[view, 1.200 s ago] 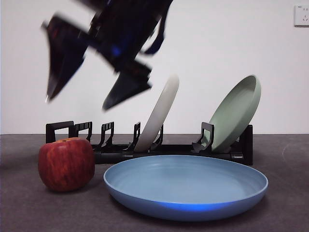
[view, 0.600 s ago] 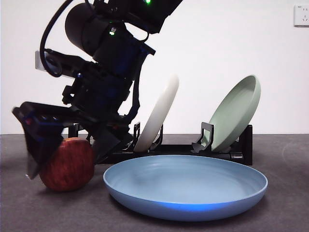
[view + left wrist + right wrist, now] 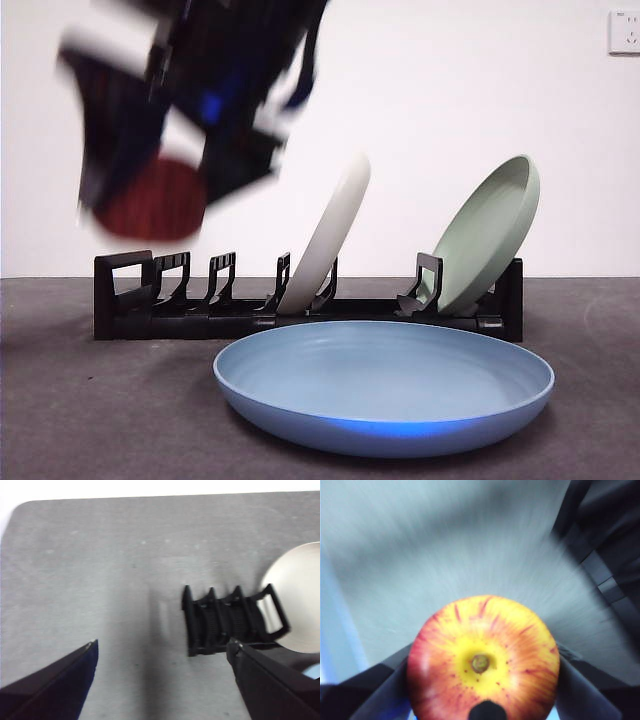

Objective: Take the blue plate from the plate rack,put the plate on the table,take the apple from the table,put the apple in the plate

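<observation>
The right gripper (image 3: 150,185) hangs blurred and dark in the upper left of the front view, its two black jaws clamped on either flank of the apple (image 3: 482,662), which rides well above the table (image 3: 90,420). In the right wrist view the apple fills the lower middle of the frame: a smooth, glossy round fruit, yellow around the brown stem pit and streaked outward with orange-red; in the front view only its dark-red underside shows as a smeared disc below the jaws. The left gripper (image 3: 160,680) is spread wide with nothing between its matte black wedge-shaped jaws, which rise from the lower corners of its wrist view over bare grey tabletop. The table is dark grey and faintly grainy. On it, low in the front view and right of centre, lies the blue plate (image 3: 385,385), a wide, shallow, matte light-blue round with a softly raised rim and faint concentric rings inside. Just behind it stands the plate rack (image 3: 200,300), a long low black bar with upright slotted prongs. A cream-white plate (image 3: 330,235) leans in a middle slot and a pale green plate (image 3: 490,230) leans at the right end. A white wall socket (image 3: 624,30) sits in the upper right corner; no writing can be read anywhere.
</observation>
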Robot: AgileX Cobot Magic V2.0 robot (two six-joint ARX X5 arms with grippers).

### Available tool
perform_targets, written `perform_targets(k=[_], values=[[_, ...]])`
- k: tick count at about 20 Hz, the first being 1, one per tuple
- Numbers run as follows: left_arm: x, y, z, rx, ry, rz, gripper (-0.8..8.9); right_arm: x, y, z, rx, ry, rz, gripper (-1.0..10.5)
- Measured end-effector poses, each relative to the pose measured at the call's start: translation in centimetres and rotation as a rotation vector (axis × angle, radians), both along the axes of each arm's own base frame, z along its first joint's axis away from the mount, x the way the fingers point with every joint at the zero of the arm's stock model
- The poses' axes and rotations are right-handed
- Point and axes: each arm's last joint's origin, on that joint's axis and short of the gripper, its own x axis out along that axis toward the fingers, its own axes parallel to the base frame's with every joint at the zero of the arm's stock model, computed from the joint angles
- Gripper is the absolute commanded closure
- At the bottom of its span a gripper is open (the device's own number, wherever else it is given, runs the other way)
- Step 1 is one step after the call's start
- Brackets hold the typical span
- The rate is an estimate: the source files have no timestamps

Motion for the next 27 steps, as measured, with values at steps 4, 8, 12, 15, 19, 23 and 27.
perform_targets(k=[4, 8, 12, 15, 19, 23, 27], values=[[0.0, -0.2, 0.1, -0.04, -0.004, -0.061, 3.82, -0.9, -4.5, 5.2, 0.018, -0.012, -0.052, 9.6], [0.1, -0.4, 0.3, -0.051, -0.037, -0.086, 3.82, -0.9, -8.5, 6.4, -0.061, 0.037, -0.139, 9.6], [0.1, -0.5, 0.3, -0.051, -0.037, -0.088, 3.81, -2.1, -11.0, 5.4, -0.099, 0.041, -0.188, 9.6], [0.1, -0.5, 0.3, -0.051, -0.038, -0.088, 3.82, -2.4, -11.7, 2.4, -0.129, 0.077, -0.211, 9.6], [0.1, -0.5, 0.3, -0.051, -0.037, -0.088, 3.82, -2.2, -11.9, -2.2, -0.09, 0.065, -0.255, 9.6], [0.2, -0.5, 0.3, -0.051, -0.037, -0.088, 3.82, -1.6, -11.6, -5.0, -0.101, 0.025, -0.312, 9.6], [0.1, -0.5, 0.3, -0.051, -0.038, -0.089, 3.82, -0.3, -10.9, -8.1, -0.167, 0.076, -0.325, 9.6]])
